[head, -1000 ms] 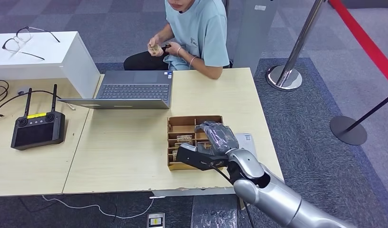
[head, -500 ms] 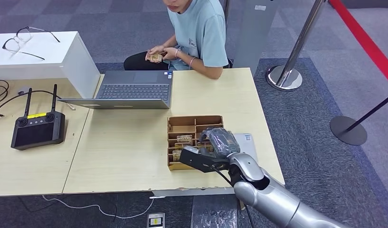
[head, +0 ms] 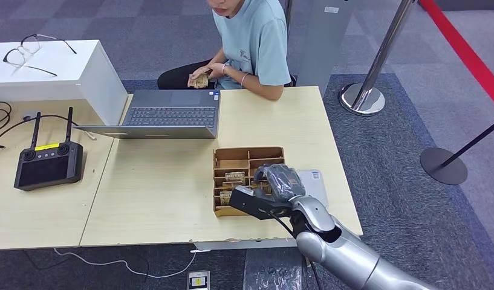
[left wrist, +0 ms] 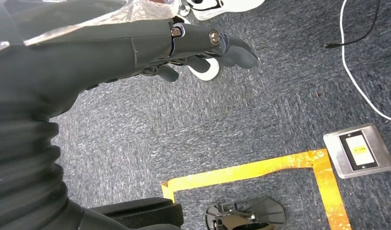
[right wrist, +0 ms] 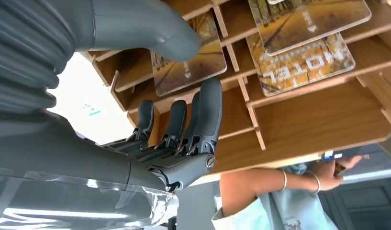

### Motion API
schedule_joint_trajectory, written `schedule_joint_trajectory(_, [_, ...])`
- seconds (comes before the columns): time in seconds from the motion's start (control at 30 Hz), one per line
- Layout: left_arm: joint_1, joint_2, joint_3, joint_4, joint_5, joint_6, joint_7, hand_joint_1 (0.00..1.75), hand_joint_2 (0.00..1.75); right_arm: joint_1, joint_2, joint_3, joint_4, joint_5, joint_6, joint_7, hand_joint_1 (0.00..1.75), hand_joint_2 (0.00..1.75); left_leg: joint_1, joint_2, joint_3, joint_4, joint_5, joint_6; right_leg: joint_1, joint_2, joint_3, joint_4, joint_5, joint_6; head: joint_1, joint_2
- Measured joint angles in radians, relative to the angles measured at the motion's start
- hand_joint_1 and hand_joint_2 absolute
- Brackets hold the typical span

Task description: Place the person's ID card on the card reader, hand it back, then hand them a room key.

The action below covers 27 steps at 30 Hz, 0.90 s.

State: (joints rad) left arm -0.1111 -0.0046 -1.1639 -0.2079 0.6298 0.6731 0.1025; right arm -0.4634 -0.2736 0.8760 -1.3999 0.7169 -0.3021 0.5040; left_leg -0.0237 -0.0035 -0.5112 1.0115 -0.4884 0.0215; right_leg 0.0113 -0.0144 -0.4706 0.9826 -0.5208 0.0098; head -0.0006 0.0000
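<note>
Right hand [head: 279, 181] hovers over the brown slotted wooden card tray [head: 247, 156] — fingers [right wrist: 205, 112] apart, holding nothing, tips just above a printed hotel key card [right wrist: 188, 67].

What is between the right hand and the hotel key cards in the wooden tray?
Nothing visible. The right hand hovers over the wooden tray, thumb and fingers spread open just above a key card in its slot. Only the tray's thin dividers separate the cards.
</note>
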Motion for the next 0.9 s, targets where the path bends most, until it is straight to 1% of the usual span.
schedule_joint_trajectory(0.03, [0.0,0.0,0.0,0.0,0.0,0.0,0.0,0.0,1.75,-0.001,0.0,-0.002,-0.001,0.004,-0.004,-0.001,1.0,1.75,0.0,0.0,0.0,0.0,0.0,0.0,0.0,0.0,0.0,0.0,0.0,0.0,0.0,0.0])
schedule_joint_trajectory(0.27, [0.0,0.0,0.0,0.0,0.0,0.0,-0.001,0.0,1.75,-0.015,0.004,-0.012,-0.03,0.022,-0.007,-0.002,0.73,1.75,0.0,0.0,0.0,0.0,0.0,0.0,0.0,0.0,0.0,0.0,0.0,0.0,0.0,0.0])
schedule_joint_trajectory(0.33, [0.0,0.0,0.0,0.0,0.0,0.0,-0.002,0.0,1.75,-0.02,0.006,-0.013,-0.038,0.024,-0.003,0.0,0.71,1.75,0.0,0.0,0.0,0.0,0.0,0.0,0.0,0.0,0.0,0.0,0.0,0.0,0.0,0.0])
schedule_joint_trajectory(0.63, [0.0,0.0,0.0,0.0,-0.006,-0.001,-0.009,0.0,1.75,-0.026,0.014,-0.012,-0.042,-0.01,0.018,-0.001,0.93,1.75,0.0,0.0,0.0,0.0,0.0,0.0,0.0,0.0,0.0,0.0,0.0,0.0,0.0,0.0])
schedule_joint_trajectory(0.77, [0.0,0.0,0.0,0.0,-0.011,-0.002,-0.008,0.0,1.75,-0.027,0.019,-0.011,-0.033,-0.025,0.025,-0.01,0.97,1.75,0.0,0.0,0.0,0.0,0.0,0.0,0.0,0.0,0.0,0.0,0.0,0.0,0.0,0.0])
schedule_joint_trajectory(0.9, [0.0,-0.001,0.0,0.0,-0.014,-0.003,-0.003,0.0,1.75,-0.032,0.025,-0.01,-0.015,-0.041,0.037,-0.015,0.93,1.75,0.0,0.0,0.0,0.0,0.0,0.0,0.0,0.0,0.0,0.0,0.0,0.0,0.0,0.0])
